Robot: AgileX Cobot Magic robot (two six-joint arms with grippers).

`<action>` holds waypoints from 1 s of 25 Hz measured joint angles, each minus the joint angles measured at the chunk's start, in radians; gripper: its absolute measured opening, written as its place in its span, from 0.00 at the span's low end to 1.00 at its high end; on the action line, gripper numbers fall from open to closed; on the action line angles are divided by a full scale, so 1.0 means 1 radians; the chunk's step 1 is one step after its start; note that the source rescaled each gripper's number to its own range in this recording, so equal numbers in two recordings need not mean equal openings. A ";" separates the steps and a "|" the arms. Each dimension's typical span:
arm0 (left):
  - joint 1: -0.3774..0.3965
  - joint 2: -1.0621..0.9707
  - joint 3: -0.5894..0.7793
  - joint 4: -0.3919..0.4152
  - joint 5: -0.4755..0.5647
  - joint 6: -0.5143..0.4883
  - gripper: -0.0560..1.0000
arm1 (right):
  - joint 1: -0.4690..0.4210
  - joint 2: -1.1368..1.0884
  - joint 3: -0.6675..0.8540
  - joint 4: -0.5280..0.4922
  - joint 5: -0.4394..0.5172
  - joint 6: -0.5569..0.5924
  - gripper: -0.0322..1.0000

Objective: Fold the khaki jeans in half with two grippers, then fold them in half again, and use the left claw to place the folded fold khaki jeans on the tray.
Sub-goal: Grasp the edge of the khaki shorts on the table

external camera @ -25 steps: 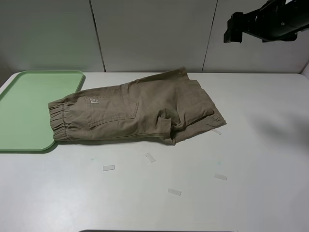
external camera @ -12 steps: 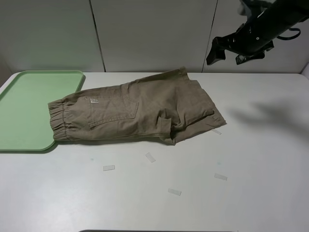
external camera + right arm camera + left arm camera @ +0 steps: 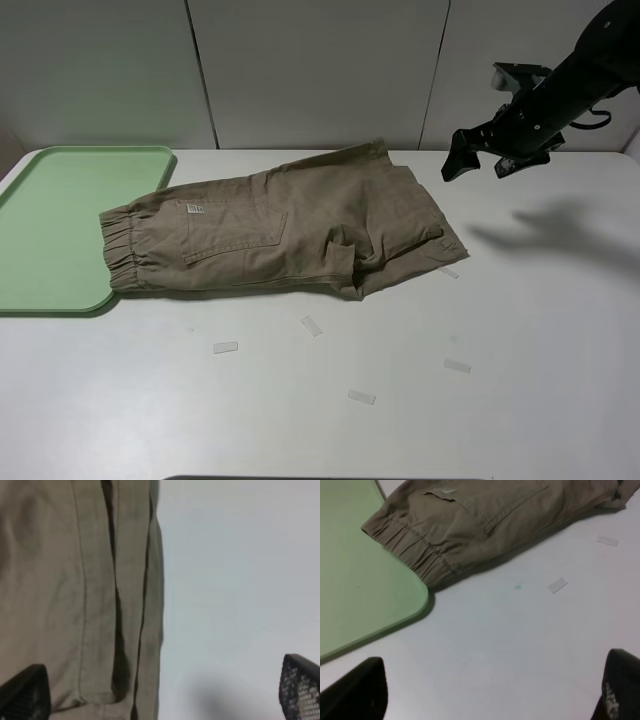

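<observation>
In the exterior high view, a flat white tabletop [image 3: 560, 330] is being backed by a pale panelled wall [image 3: 310, 70] with dark seams. Small white tape strips [image 3: 225, 348] are lying scattered on the table's near side. The khaki cotton shorts [image 3: 290, 235] are lying flat, left of centre. Their gathered waistband is touching the rim of the rectangular mint-green plastic tray [image 3: 60, 220]. The black pointed right claw [image 3: 475, 168] is being held in the air beyond the shorts' hemmed end, apart from the cloth, with its jaws spread and nothing gripped.

In the left wrist view, the black pointed left claw [image 3: 490, 695] is being held over bare tabletop, its jaws wide apart and empty. The waistband and the tray's corner are lying well ahead of it.

In the right wrist view, the shorts' hemmed edge is being shown under one finger of the right claw and bare tabletop under the other, with the jaws splayed.
</observation>
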 joint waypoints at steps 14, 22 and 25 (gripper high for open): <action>0.000 0.000 0.000 0.000 0.000 0.000 0.86 | 0.012 0.104 -0.040 0.104 -0.021 -0.120 0.99; 0.000 0.000 0.000 0.000 0.000 0.000 0.86 | 0.018 0.146 -0.040 0.113 -0.028 -0.147 0.99; 0.000 0.000 0.000 0.000 -0.001 0.000 0.86 | 0.032 0.165 -0.040 0.119 -0.032 -0.151 0.99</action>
